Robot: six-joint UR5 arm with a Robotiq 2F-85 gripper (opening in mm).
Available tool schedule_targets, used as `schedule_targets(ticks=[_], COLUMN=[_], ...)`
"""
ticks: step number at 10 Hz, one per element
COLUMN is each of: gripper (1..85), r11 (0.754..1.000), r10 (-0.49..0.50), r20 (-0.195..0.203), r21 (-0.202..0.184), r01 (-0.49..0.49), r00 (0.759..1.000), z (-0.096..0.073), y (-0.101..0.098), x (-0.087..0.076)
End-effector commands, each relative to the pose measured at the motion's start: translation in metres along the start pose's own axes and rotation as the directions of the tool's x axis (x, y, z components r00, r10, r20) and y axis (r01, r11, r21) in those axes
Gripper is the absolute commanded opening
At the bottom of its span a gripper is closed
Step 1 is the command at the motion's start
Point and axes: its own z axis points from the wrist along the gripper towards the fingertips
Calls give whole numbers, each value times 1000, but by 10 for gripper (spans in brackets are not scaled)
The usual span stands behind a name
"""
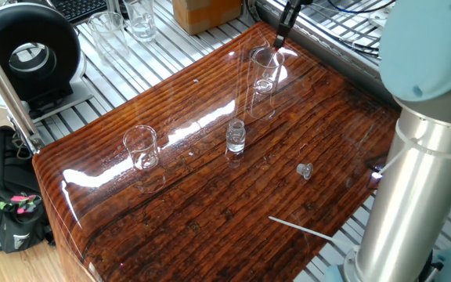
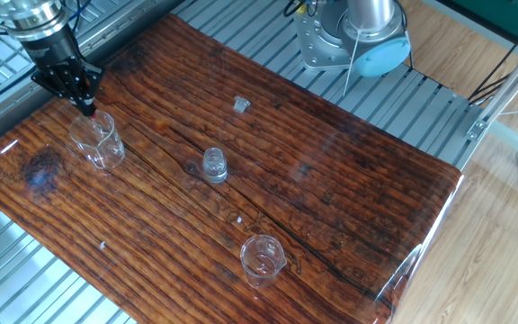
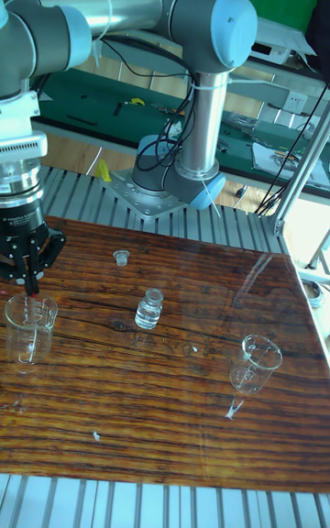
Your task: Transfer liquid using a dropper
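My gripper (image 3: 32, 288) hangs at the far corner of the wooden table, fingers pointing down just over the rim of a clear beaker (image 3: 26, 331). It is shut on the dropper (image 3: 30, 313). A spot of red shows between the fingers, and the thin clear tube reaches down into the beaker. In the fixed views the gripper (image 2: 86, 103) (image 1: 280, 37) sits above the same beaker (image 2: 97, 141) (image 1: 263, 72). A small glass vial (image 1: 236, 137) (image 2: 214, 165) stands mid-table. The liquid is too clear to make out.
A second clear beaker (image 1: 141, 149) (image 2: 262, 257) stands near the opposite end of the table. A small clear cap (image 1: 304, 170) (image 2: 240, 105) lies on the robot-base side. More glassware (image 1: 139, 19) and a black round device (image 1: 28, 53) sit on the metal bench beyond.
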Motion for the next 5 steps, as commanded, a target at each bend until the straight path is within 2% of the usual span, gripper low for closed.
schedule_targets(ticks=[1,3,5], gripper=[17,17,67], r11=[1000,1000,999], r10=[0,-19,-30], r20=[-9,-6,-5], r21=[-14,-14,-12], r01=[0,19,30], r00=[1000,1000,1000], z=[2,5,4], y=[2,1,-1], x=[3,3,4])
